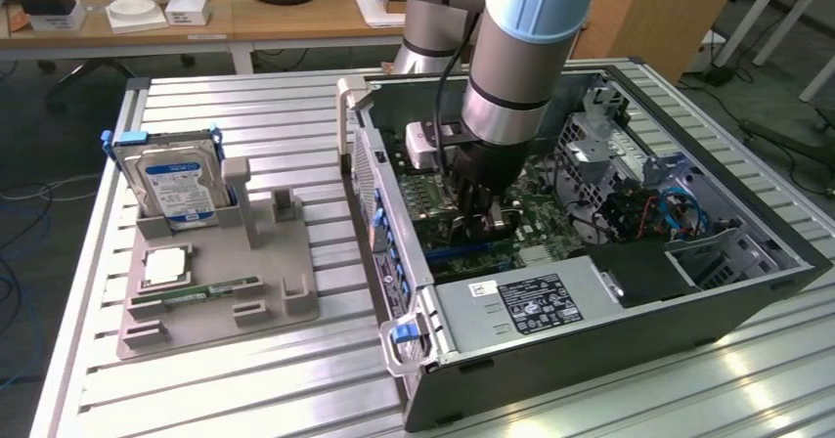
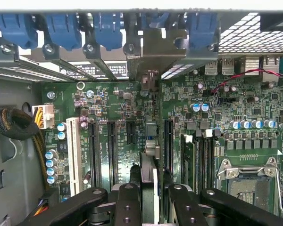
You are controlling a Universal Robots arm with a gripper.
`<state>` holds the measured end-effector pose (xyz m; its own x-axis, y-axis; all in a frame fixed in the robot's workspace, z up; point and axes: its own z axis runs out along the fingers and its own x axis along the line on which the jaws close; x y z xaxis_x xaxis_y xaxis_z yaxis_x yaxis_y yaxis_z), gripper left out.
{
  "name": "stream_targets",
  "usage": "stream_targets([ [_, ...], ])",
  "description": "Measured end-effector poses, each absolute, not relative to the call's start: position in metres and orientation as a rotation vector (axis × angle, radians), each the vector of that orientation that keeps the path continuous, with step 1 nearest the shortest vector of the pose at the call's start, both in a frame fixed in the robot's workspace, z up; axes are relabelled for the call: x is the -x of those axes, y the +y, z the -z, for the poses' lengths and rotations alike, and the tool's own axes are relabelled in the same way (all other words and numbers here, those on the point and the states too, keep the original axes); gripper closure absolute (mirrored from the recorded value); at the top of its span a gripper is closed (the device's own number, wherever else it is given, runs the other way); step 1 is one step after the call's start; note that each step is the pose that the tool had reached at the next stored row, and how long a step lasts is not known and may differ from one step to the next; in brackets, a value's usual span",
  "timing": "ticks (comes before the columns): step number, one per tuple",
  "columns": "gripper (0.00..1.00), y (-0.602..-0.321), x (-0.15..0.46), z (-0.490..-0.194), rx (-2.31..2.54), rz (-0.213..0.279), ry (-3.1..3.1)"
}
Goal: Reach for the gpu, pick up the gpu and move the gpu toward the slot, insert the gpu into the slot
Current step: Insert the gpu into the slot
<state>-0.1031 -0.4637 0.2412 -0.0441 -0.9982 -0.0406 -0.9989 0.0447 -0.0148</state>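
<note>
A Universal Robots arm reaches down into an open computer case [image 1: 730,291] lying on its side on a ribbed metal table [image 1: 261,379], its gripper [image 1: 480,215] lowered close over the green motherboard [image 1: 549,213]. Seen from the wrist, the gpu [image 2: 150,183] stands edge-on between the black fingers [image 2: 127,205], clamped from both sides, with its silver end bracket [image 2: 153,54] reaching up to the row of blue retaining clips [image 2: 104,28] at the case's rear wall. The card's lower edge runs along the motherboard among the long black expansion slots [image 2: 112,150]; whether it is fully seated cannot be told. The empty processor socket [image 2: 249,181] lies off to one side of the gripper. Toward the exterior view's left, well apart from the case, a grey parts holder [image 1: 215,282] carries a blue-labelled hard drive [image 1: 176,184] standing upright and a small memory stick [image 1: 209,289] standing on its long edge.
</note>
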Motion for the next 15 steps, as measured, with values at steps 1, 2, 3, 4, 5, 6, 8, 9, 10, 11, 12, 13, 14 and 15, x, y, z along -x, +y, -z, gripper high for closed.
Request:
stream_targets([
  [1,0.73,-0.4637,0.1031,-0.2412,2.144,-0.027,2.242],
  [2,0.73,-0.4637,0.1031,-0.2412,2.144,-0.027,2.241],
  [3,0.73,-0.4637,0.1031,-0.2412,2.145,-0.027,2.241],
  [4,0.73,-0.4637,0.1031,-0.2412,2.145,-0.027,2.241],
  [5,0.73,-0.4637,0.1032,-0.2412,2.146,-0.027,2.24],
  [6,0.73,-0.4637,0.1031,-0.2412,2.147,-0.027,2.239],
  [8,0.73,-0.4637,0.1032,-0.2412,2.15,-0.027,2.236],
  [9,0.73,-0.4637,0.1032,-0.2412,2.151,-0.027,2.235],
  [10,0.73,-0.4637,0.1032,-0.2412,2.153,-0.028,2.232],
  [11,0.73,-0.4637,0.1032,-0.2412,2.156,-0.028,2.229],
  [12,0.73,-0.4637,0.1032,-0.2412,2.161,-0.028,2.224],
  [13,0.73,-0.4637,0.1032,-0.2412,2.167,-0.029,2.218],
  [14,0.73,-0.4637,0.1032,-0.2412,2.172,-0.029,2.213],
  [15,0.73,-0.4637,0.1032,-0.2412,2.177,-0.029,2.209],
])
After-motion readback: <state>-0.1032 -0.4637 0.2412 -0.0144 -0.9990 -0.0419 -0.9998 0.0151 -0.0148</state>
